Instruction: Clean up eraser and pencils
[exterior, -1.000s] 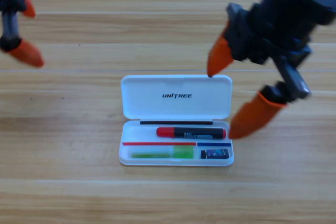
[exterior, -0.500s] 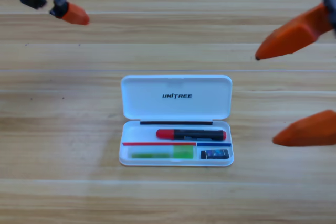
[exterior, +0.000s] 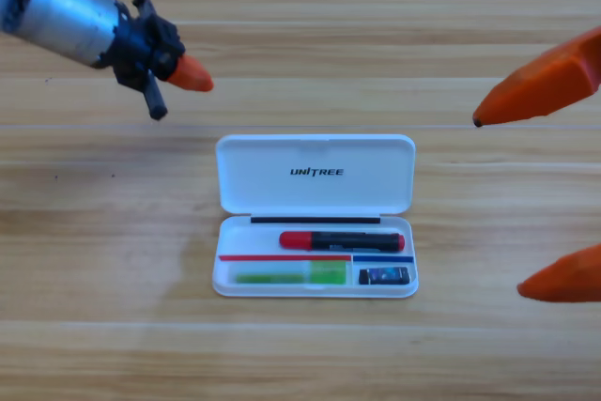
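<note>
1. The white case (exterior: 315,216) lies open in the middle of the tabletop (exterior: 113,260), its lid folded back toward the top edge
2. The black pencil with red cap (exterior: 342,240) lies lengthwise in the case's upper compartment
3. The light green pencil (exterior: 289,275) lies in the lower left compartment, and the eraser (exterior: 384,276) sits in the small lower right compartment beside it
4. The left end effector (exterior: 178,77) hangs above and left of the case, well apart from it; one orange jaw shows and I cannot tell how its jaws stand
5. The right end effector (exterior: 531,199) sits at the right edge, partly cut off, jaws wide apart and holding nothing
</note>
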